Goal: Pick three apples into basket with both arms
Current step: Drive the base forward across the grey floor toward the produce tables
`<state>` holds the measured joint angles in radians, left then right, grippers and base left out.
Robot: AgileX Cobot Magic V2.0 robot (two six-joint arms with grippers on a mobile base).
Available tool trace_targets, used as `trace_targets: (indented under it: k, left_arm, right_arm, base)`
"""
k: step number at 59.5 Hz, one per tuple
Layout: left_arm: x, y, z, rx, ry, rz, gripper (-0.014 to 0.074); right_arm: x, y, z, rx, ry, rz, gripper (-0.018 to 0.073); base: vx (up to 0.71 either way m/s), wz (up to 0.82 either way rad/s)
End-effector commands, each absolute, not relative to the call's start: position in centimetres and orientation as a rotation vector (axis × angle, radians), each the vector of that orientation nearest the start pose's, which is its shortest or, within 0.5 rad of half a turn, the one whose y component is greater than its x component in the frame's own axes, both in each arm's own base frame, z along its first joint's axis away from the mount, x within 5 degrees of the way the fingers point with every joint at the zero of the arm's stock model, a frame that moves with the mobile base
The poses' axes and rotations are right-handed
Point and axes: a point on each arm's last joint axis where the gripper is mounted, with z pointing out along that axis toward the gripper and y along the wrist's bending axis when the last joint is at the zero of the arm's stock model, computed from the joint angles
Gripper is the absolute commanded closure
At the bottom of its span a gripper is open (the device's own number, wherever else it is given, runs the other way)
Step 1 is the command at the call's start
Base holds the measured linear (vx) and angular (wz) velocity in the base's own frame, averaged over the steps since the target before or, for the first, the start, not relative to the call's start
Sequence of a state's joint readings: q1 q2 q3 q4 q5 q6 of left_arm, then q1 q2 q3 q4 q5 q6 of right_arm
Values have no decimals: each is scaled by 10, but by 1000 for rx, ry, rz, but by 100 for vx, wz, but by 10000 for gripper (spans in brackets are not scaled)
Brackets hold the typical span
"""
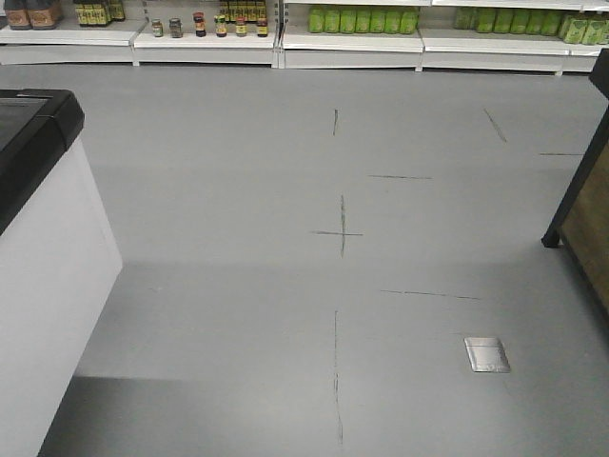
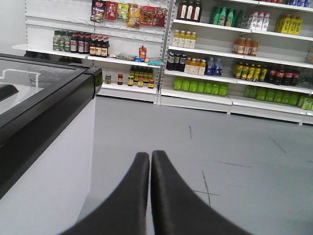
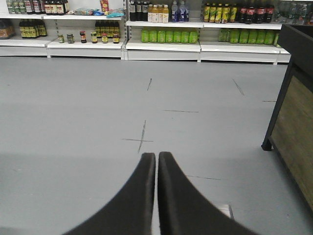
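Tools at bottom centre, left tool [image 2: 150, 155] and right tool [image 3: 156, 156], are each pressed together, empty, above grey floor [image 1: 238, 190].

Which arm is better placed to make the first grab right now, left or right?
Neither yet: the left gripper and right gripper are both shut, empty, aimed over the floor; no apples or basket in any view. The left sits beside a freezer, the right near a stand.
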<state>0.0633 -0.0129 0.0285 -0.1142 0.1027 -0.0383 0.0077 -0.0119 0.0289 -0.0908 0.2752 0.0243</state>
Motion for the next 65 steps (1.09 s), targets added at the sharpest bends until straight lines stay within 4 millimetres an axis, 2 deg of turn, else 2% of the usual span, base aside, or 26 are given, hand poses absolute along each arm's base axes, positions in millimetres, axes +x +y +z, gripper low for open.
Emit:
trace_targets:
  k: [1,65]
  left_arm:
    - [54,3,211,-158,1480,-85,603]
    - [54,3,211,-158,1480,-85,603]
  right_arm:
    - [56,-1,182,-55,1704,-68,551]
    - [56,-1,182,-55,1704,-68,551]
  base:
    - [18,-12]
    - [22,-15]
